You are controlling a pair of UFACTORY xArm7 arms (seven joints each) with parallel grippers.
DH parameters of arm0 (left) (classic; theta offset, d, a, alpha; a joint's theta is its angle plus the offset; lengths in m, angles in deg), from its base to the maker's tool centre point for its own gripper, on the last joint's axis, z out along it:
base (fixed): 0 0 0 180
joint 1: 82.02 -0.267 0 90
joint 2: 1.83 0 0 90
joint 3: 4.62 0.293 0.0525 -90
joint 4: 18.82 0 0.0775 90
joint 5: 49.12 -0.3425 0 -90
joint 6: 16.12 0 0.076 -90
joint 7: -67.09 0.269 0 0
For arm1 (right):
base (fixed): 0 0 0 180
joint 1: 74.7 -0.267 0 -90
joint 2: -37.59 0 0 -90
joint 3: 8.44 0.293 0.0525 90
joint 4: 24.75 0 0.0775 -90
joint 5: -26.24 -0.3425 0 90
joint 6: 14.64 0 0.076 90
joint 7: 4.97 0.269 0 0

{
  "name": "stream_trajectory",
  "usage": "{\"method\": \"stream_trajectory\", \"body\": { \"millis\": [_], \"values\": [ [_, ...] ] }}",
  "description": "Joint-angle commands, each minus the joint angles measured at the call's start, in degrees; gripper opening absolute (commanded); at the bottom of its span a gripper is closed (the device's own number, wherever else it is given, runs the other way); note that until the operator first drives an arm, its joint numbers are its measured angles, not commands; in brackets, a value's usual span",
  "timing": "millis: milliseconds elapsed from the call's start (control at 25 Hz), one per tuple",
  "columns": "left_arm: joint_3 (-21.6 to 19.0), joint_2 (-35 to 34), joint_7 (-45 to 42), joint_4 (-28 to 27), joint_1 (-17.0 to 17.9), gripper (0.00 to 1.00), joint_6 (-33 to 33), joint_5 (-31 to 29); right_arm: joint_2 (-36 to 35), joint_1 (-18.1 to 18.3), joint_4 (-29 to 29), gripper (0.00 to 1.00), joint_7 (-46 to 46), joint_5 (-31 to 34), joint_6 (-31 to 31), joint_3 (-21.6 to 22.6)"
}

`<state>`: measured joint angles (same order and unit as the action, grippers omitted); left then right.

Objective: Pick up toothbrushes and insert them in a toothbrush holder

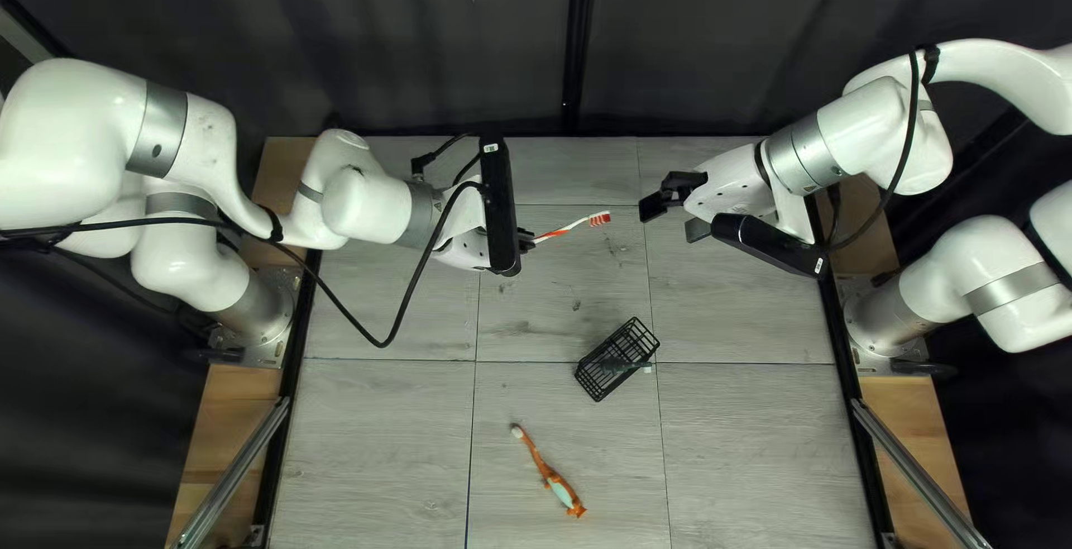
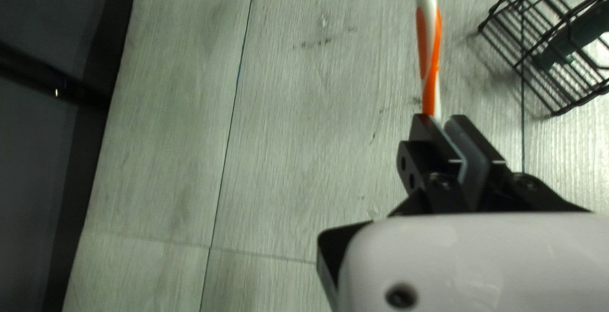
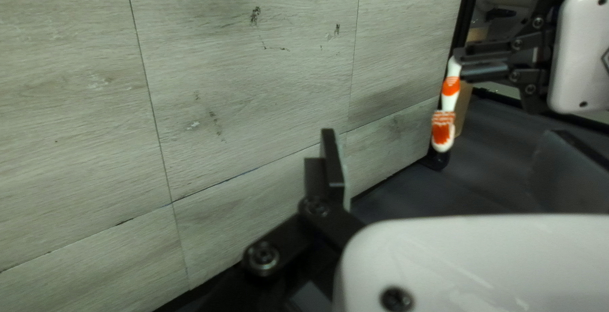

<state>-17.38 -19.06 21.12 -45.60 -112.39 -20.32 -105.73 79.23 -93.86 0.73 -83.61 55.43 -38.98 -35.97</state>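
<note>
The largest thing was the grey table (image 1: 380, 426), and above its far half were the two grippers. The right gripper (image 1: 670, 221) had its fingers wide apart, with nothing between them. The left gripper (image 1: 533, 240) had its fingers narrow, closed on the handle of the orange-and-white toothbrush (image 1: 570, 225). Most of this toothbrush lay ahead of the fingertips, and its bristles were directed toward the right gripper, well apart from it.

Next in size was the black wire holder (image 1: 600, 382), which was on the table, nearer to the near edge than both grippers. Through its wires one could see a dark green thing (image 2: 574, 36). Smaller was the orange toothbrush with a pale blue-green patch (image 1: 564, 495), which lay on the table near the near edge, touched by no fingers.
</note>
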Motion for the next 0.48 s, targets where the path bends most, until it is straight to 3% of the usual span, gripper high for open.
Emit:
{"method": "stream_trajectory", "body": {
  "millis": [40, 200, 360, 480],
  "values": [
    [-15.2, 0.8, 1.0, -0.1, -15.9, 0.00, -8.1, 1.0, -0.4, 2.1, -1.2, 1.00, 1.1, 2.3, 2.5, 1.4],
    [-17.5, 2.0, 3.2, -0.4, -18.7, 0.00, -9.9, 2.7, -1.2, 4.4, -1.4, 1.00, 2.9, 4.5, 4.2, 3.7],
    [-12.9, 2.0, 1.7, -1.2, -13.1, 0.00, -6.6, 0.9, -2.2, 5.7, -1.4, 1.00, 5.1, 5.8, 4.8, 6.1],
    [-12.5, 1.6, 1.9, -1.9, -10.8, 0.00, -3.5, 2.1, -2.1, 6.3, -1.3, 1.00, 6.4, 6.1, 4.1, 7.7]
  ]
}}
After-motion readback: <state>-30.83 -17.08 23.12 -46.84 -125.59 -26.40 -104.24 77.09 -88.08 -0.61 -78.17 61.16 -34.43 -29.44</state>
